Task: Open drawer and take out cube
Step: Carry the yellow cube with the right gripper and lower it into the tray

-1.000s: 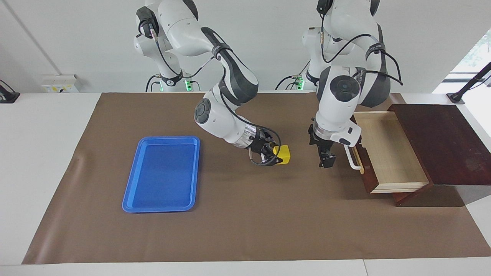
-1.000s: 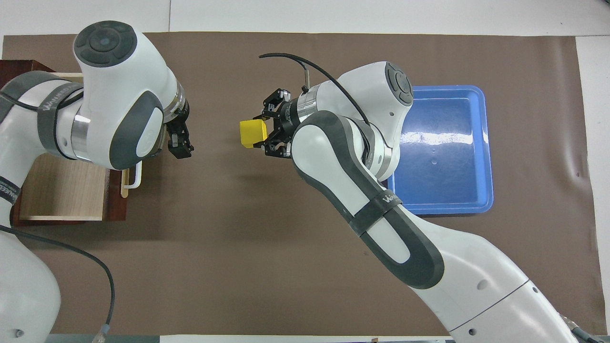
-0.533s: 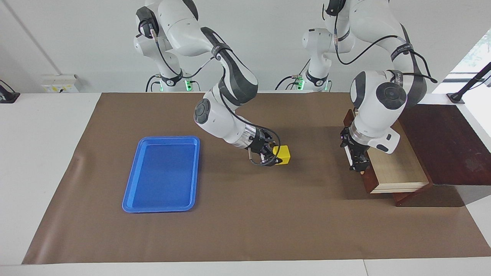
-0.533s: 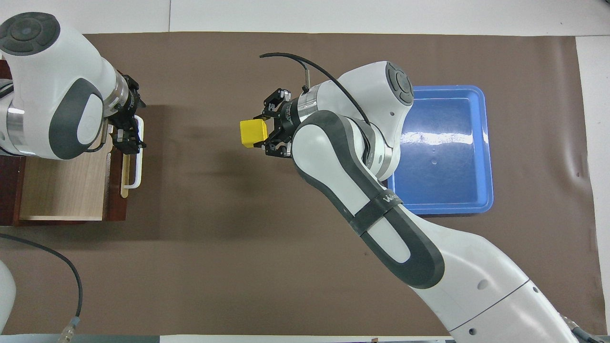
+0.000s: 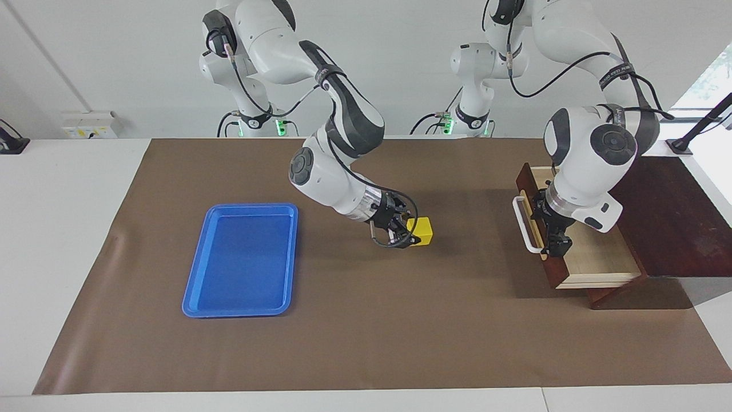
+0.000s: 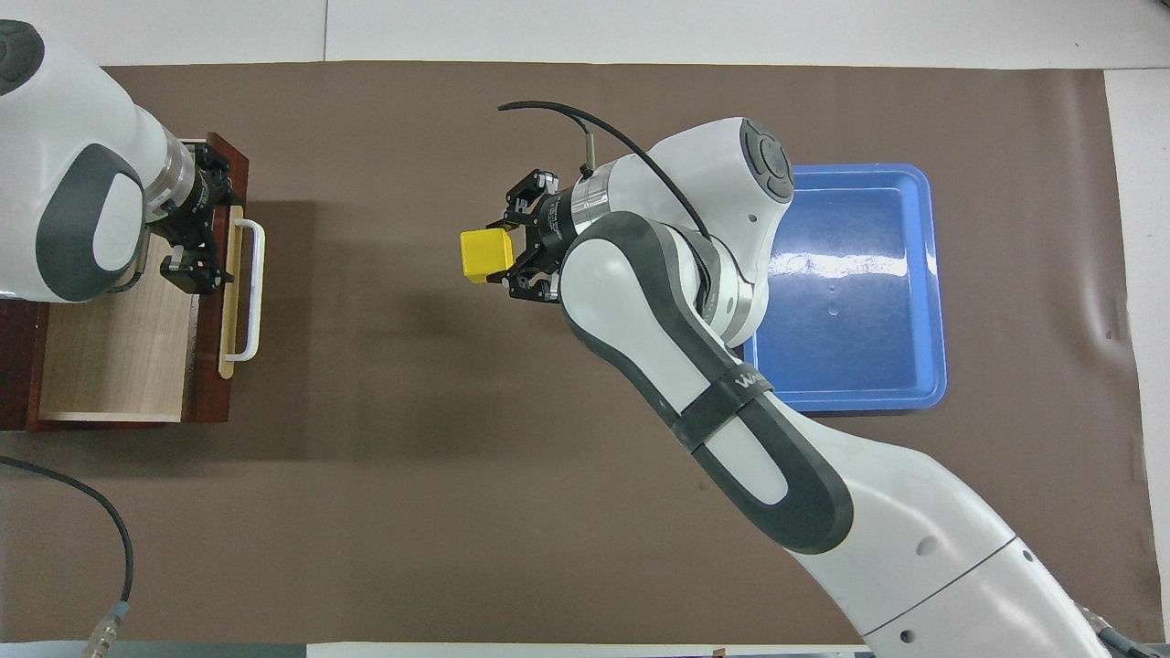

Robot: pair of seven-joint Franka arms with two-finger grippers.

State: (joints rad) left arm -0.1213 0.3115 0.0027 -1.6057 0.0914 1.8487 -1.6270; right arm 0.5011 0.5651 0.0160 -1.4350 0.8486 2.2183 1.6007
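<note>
The small yellow cube (image 5: pixel 423 230) sits low over the middle of the brown mat, and my right gripper (image 5: pixel 407 232) is shut on it; it also shows in the overhead view (image 6: pixel 484 254) with the right gripper (image 6: pixel 514 254). The dark reddish-brown drawer (image 5: pixel 600 257) stands pulled out at the left arm's end, its pale wood interior (image 6: pixel 119 356) bare. Its white bar handle (image 5: pixel 521 220) faces the cube. My left gripper (image 5: pixel 557 249) is over the drawer's front panel, just inside it (image 6: pixel 187 272).
A flat blue tray (image 5: pixel 240 310) lies on the mat toward the right arm's end, also in the overhead view (image 6: pixel 845 400). The drawer's dark cabinet (image 5: pixel 663 212) takes up the table's edge at the left arm's end. The brown mat (image 5: pixel 366 343) covers most of the table.
My left gripper has moved from over the mat beside the cube to the drawer's front panel. The right gripper and the cube have stayed put.
</note>
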